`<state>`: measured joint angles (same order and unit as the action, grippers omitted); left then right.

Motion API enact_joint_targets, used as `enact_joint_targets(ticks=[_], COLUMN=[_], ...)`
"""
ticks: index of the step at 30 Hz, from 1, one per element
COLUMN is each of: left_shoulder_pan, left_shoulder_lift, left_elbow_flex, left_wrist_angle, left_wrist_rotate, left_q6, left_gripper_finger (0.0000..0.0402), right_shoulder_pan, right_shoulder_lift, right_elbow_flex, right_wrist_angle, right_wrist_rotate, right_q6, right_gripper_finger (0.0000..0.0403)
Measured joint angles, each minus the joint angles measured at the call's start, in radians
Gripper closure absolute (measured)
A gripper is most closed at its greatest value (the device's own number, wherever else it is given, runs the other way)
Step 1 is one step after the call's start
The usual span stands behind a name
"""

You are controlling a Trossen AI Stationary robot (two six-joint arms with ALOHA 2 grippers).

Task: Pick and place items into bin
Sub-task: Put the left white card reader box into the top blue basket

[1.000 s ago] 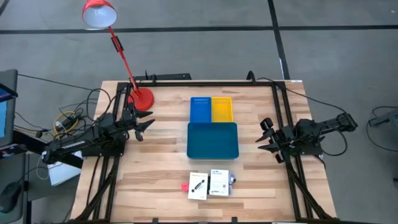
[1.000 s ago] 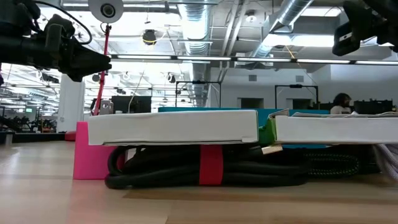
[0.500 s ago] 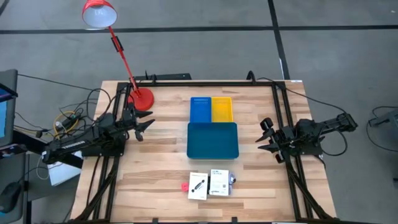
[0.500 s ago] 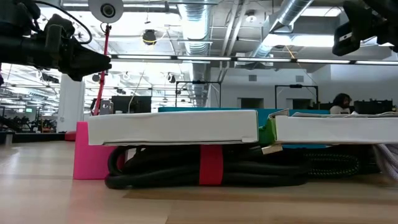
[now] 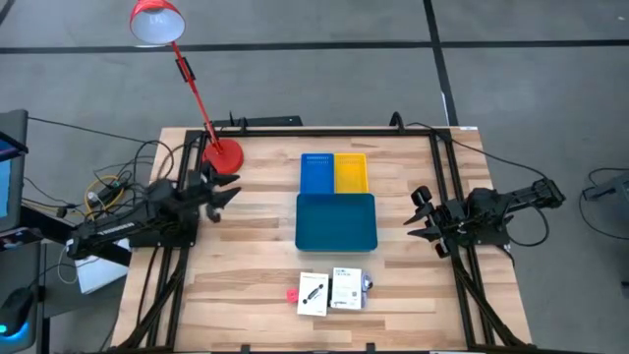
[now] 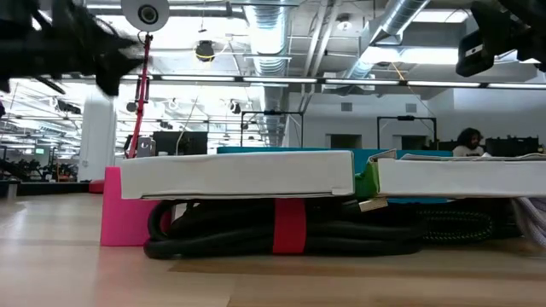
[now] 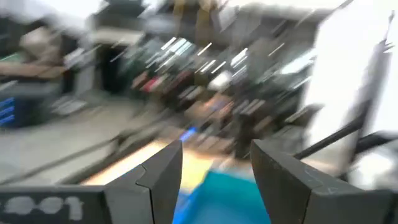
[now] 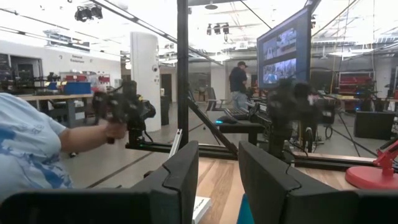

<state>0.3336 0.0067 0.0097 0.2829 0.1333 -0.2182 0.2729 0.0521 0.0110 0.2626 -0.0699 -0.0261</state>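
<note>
Left pincer (image 5: 228,192): parted, empty, above table | right pincer (image 5: 418,218): parted, empty, table's right edge

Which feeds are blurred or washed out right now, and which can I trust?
Left wrist view: heavily motion-smeared, only the left claw reads clearly. Low view: the left arm at the upper left is streaked, bright ceiling lights glare, but the white packets are sharp. High view: crisp and evenly lit over the teal tray. Right wrist view: sharp.
</note>
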Motion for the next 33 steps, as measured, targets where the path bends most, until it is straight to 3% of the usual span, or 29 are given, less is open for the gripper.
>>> enact_joint_targets(ticks=[5,9,13,21,28,33], left_shoulder_pan=[-0.034,-0.119,-0.232,-0.427,-0.471,-0.488], left_shoulder_lift=[0.000,0.000,0.046,0.367,0.596,0.712], left_elbow_flex=[0.000,0.000,0.000,0.021,0.027,0.029], left_wrist_angle=[0.471,0.713,0.701,0.701,0.701,0.702], left_wrist_rotate=[0.193,0.246,0.243,0.107,-0.026,-0.042], left_q6=[-0.110,-0.106,-0.018,0.126,0.059,-0.085], left_gripper_finger=[0.0223,0.0223,0.0223,0.0223,0.0223,0.0223], right_shoulder_pan=[0.000,0.000,0.000,0.000,0.000,0.000], right_shoulder_lift=[0.000,0.000,0.000,0.000,0.000,0.000], right_elbow_flex=[0.000,0.000,0.000,0.000,0.000,0.000], right_wrist_angle=[0.000,0.000,0.000,0.000,0.000,0.000], right_wrist_rotate=[0.000,0.000,0.000,0.000,0.000,0.000], right_q6=[0.000,0.000,0.000,0.000,0.000,0.000], right_gripper_finger=[0.0294,0.0294,0.0294,0.0294,0.0294,0.0294])
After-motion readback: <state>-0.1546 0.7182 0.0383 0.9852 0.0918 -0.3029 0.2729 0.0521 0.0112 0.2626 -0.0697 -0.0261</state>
